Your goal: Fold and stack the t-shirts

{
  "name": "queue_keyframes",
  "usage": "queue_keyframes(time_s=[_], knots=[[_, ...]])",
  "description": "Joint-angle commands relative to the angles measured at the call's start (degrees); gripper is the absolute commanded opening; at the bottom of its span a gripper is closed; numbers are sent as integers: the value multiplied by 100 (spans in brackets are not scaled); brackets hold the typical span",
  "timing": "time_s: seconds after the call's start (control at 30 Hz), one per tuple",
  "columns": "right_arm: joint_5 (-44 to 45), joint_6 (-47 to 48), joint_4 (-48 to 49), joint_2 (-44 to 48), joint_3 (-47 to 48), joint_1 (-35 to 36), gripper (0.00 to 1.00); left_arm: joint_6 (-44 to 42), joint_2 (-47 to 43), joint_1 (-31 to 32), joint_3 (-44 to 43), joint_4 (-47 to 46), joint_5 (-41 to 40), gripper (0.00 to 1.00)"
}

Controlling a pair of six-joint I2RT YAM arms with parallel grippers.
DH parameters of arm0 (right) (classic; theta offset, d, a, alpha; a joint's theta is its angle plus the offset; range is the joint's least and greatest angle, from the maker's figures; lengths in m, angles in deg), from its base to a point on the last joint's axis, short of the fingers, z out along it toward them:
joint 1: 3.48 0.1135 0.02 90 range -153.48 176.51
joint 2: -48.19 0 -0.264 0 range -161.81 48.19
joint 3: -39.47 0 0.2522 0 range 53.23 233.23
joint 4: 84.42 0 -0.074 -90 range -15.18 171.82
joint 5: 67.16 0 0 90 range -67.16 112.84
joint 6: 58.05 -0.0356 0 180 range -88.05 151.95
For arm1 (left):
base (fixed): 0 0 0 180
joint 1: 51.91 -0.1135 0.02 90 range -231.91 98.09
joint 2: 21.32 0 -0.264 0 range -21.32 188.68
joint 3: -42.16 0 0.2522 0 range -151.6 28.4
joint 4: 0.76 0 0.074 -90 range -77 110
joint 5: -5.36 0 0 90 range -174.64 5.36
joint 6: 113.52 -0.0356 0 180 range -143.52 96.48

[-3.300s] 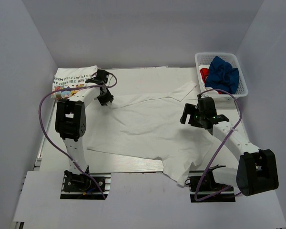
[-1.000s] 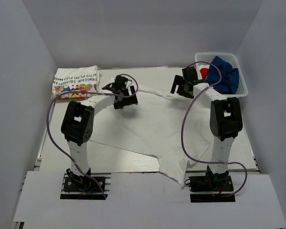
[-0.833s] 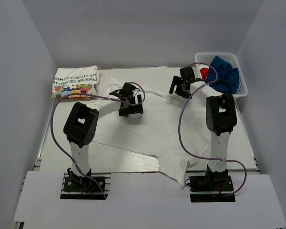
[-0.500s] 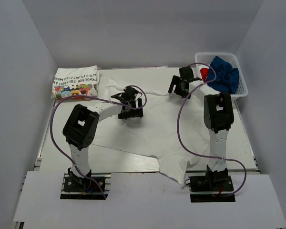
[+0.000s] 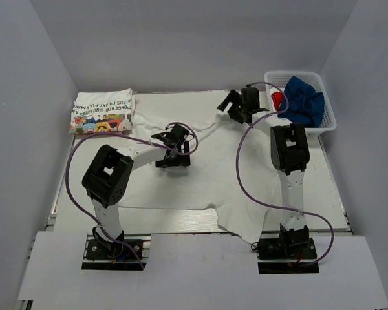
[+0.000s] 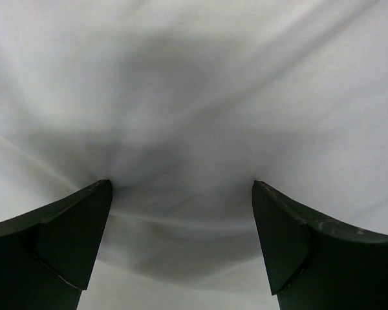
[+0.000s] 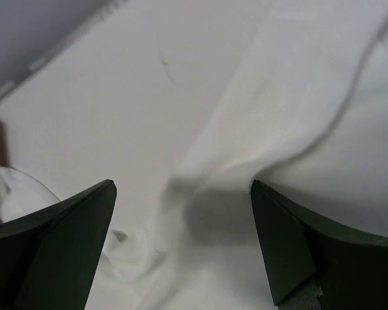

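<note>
One plain white t-shirt lies spread beneath both sets of fingers. A folded printed t-shirt rests well left of the left gripper, whose fingers stand apart over white cloth. A navy t-shirt sits in a basket near the right gripper, its fingers likewise apart above a cloth fold.

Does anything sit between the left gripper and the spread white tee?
Nothing visible does: the left gripper hangs open right over the plain white tee, with only bare cloth showing between its jaws.
</note>
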Motion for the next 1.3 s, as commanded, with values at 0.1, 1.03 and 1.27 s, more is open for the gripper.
queue_keyframes(time_s=[0.1,1.03,1.27], knots=[[-671,-1324,1990,-1127,2080,17,90,319,232,52,384,912,198,100],[796,1505,-1366,595,802,272,90,363,-436,52,235,1096,-179,100],[198,1663,-1603,-64,1373,351,90,311,-436,52,235,991,-92,100]])
